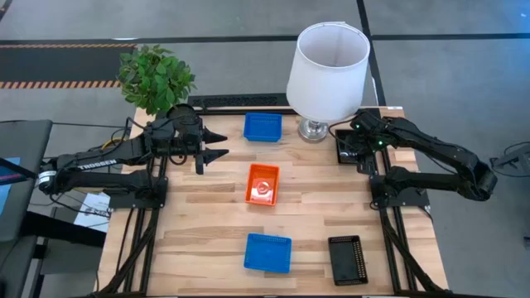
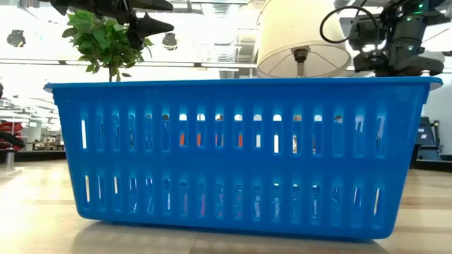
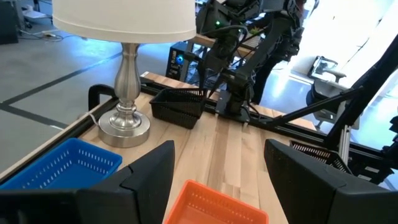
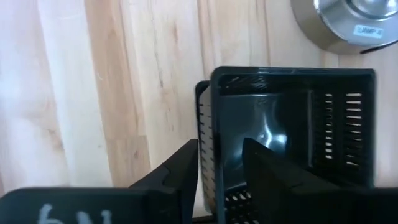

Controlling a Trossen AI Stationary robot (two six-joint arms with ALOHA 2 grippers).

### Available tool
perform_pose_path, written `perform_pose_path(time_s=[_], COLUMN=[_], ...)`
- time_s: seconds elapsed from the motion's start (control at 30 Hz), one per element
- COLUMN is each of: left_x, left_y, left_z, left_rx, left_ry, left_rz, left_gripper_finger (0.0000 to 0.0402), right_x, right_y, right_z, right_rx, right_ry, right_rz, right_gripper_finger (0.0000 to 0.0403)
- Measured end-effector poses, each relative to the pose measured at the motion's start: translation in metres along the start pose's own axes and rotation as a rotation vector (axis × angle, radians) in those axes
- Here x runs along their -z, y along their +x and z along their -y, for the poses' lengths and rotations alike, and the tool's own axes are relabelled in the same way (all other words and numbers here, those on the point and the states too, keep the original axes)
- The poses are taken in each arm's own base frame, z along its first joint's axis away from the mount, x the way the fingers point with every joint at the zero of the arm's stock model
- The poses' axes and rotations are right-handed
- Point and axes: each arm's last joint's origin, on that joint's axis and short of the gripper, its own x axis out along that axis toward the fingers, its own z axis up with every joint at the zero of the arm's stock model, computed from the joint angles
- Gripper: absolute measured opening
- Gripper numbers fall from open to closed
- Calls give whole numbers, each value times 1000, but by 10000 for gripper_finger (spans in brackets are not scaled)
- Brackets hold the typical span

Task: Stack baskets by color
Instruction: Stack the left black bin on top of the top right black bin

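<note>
A black basket (image 4: 292, 130) sits at the far right of the wooden surface (image 1: 207, 223), just beside the lamp base (image 1: 312, 128), upright with its opening facing up. The right gripper (image 4: 221, 165) reaches down over it from the right, its jaws straddling the basket's near wall, one inside and one outside; whether they pinch it yet cannot be told. Two blue baskets (image 1: 262, 127) (image 1: 267, 252) and an orange one (image 1: 262, 183) form a line down the middle. Another black basket (image 1: 347, 259) lies near right, long axis running near to far. The left gripper (image 1: 222, 145) hovers far left, jaws apart.
</note>
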Motion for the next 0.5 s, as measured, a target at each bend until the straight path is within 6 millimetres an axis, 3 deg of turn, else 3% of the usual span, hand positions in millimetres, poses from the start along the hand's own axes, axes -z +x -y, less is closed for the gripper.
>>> perform_pose_path(time_s=[0.3,0.5], left_x=[0,0], left_y=[0,0], left_z=[0,0], left_rx=[8,8], left_ry=[0,0], left_rz=[-2,-2], left_gripper_finger=[235,235], right_x=[5,10], right_y=[8,19], right_z=[-2,-4], right_rx=[-17,-25], right_ry=[31,36], right_rz=[-27,-45], right_gripper_finger=[160,142])
